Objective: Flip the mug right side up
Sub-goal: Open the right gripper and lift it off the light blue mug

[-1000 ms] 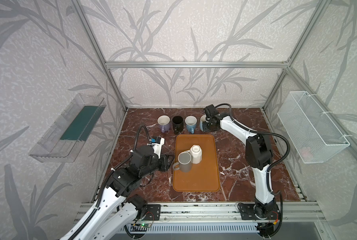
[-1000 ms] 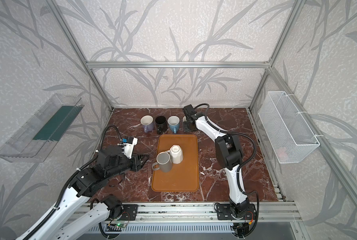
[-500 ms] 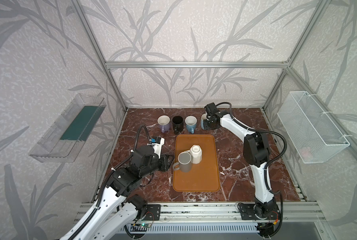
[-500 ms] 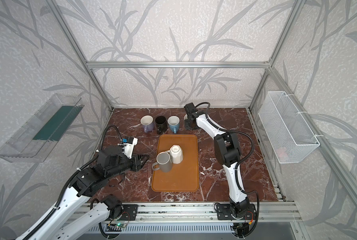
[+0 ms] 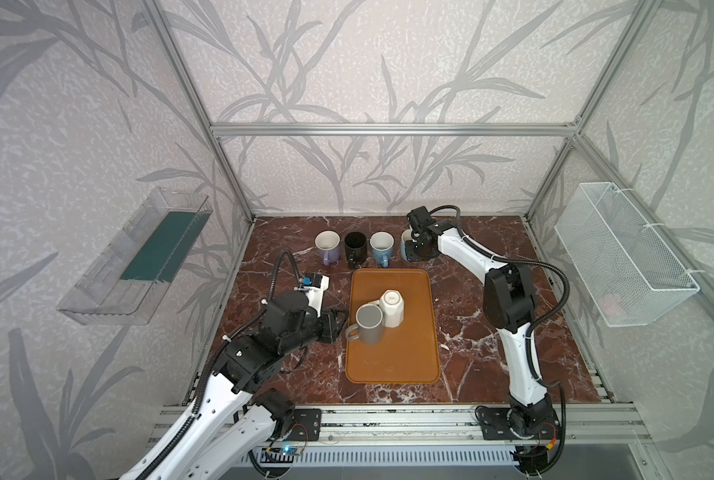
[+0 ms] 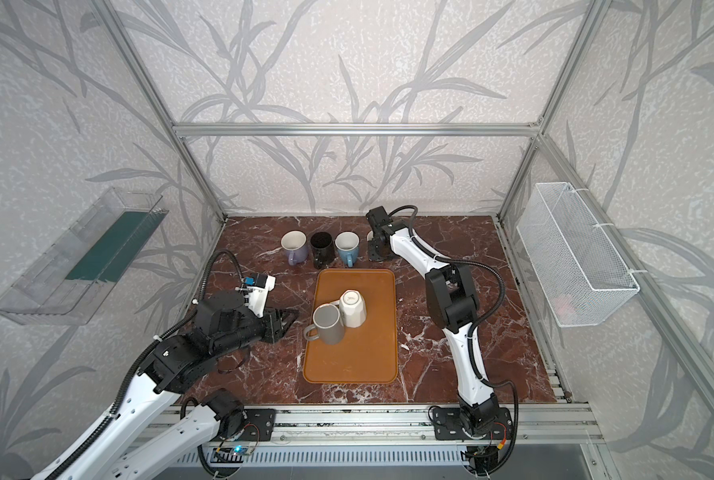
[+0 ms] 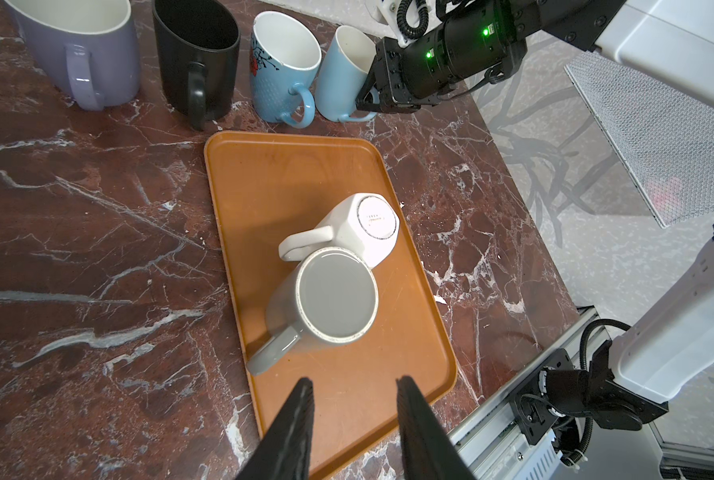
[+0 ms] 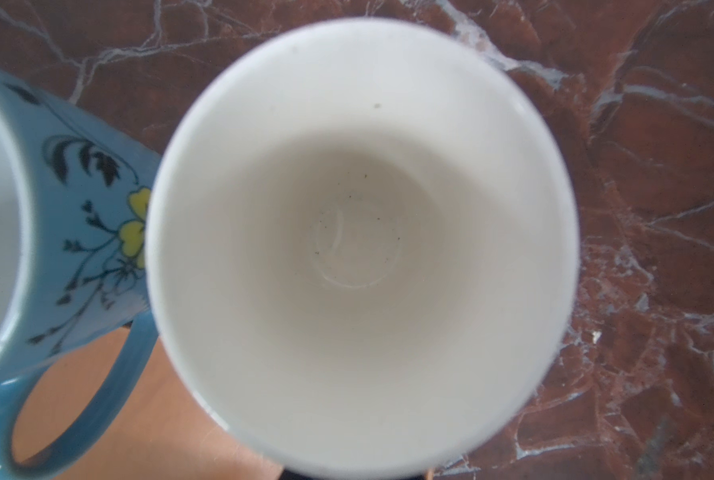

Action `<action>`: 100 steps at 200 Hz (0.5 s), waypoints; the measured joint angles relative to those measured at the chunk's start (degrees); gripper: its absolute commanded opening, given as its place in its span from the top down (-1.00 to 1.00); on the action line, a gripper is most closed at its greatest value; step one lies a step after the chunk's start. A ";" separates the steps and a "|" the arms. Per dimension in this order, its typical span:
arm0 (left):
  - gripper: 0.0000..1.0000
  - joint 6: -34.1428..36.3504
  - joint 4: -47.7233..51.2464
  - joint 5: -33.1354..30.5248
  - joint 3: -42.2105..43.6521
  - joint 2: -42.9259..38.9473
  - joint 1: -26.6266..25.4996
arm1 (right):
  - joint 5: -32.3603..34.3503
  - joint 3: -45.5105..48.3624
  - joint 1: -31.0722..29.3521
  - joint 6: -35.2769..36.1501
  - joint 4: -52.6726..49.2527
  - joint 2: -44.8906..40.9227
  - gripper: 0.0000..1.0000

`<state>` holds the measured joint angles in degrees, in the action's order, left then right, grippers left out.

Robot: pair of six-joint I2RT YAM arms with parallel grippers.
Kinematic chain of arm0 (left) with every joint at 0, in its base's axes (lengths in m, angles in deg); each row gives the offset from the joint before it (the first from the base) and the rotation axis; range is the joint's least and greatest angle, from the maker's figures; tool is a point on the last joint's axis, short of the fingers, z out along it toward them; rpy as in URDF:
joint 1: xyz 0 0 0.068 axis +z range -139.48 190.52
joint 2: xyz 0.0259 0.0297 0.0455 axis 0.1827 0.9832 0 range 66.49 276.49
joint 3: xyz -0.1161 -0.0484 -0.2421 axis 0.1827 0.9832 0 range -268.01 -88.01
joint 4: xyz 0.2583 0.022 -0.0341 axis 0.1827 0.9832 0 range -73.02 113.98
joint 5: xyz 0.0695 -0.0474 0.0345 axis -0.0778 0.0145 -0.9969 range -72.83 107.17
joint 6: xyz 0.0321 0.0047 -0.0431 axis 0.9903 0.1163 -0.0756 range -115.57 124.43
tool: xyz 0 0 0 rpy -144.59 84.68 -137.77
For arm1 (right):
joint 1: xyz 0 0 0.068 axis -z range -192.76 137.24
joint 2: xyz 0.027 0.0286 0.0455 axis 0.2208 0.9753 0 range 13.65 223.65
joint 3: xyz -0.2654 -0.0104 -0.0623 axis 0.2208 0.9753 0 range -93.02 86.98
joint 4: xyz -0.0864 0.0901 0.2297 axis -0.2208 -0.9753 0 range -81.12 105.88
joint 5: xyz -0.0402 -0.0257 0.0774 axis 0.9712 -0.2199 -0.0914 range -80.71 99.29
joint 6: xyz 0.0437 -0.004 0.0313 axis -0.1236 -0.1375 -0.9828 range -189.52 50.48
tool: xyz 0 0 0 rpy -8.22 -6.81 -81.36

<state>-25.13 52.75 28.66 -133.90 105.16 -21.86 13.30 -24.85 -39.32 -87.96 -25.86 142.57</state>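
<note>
Behind your tray (image 5: 390, 361), right gripper (image 7: 367, 102) clamped on upright pale-blue mug (image 7: 338, 72) — left of tray, left gripper (image 7: 355, 380) parted, empty, facing inverted grey mug (image 7: 334, 291).

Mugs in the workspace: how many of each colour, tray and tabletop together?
Light blue: 2, floral ceramic mug, plain ceramic mug
Lilac ceramic mug: 1
Black ceramic mug: 1
White faceted ceramic mug: 1
Grey ceramic mug: 1
Total: 6
</note>
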 measured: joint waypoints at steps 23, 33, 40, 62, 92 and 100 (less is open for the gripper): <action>0.26 0.00 0.09 -0.26 0.00 -0.07 0.00 | -0.24 -0.87 0.00 -0.57 -1.03 0.22 0.94; 0.27 0.00 0.13 -0.42 0.00 -0.09 0.00 | -0.42 -1.05 0.00 -0.85 -1.27 0.31 0.89; 0.26 0.00 0.17 -0.50 0.00 -0.09 0.00 | -0.50 -1.14 -0.02 -1.09 -1.33 0.33 0.85; 0.26 -0.02 0.24 -0.70 0.00 -0.09 0.00 | -0.87 -1.44 -0.13 -1.68 -1.60 0.37 0.76; 0.25 -0.02 0.35 -0.96 0.00 -0.15 0.00 | -1.18 -1.66 -0.35 -2.08 -2.05 0.39 0.60; 0.26 0.00 0.46 -0.98 0.00 -0.20 0.00 | -1.31 -1.70 -0.44 -2.12 -1.99 0.39 0.55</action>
<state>-25.13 53.21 27.67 -133.90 104.97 -21.86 11.99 -26.55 -39.76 -90.08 -27.85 142.96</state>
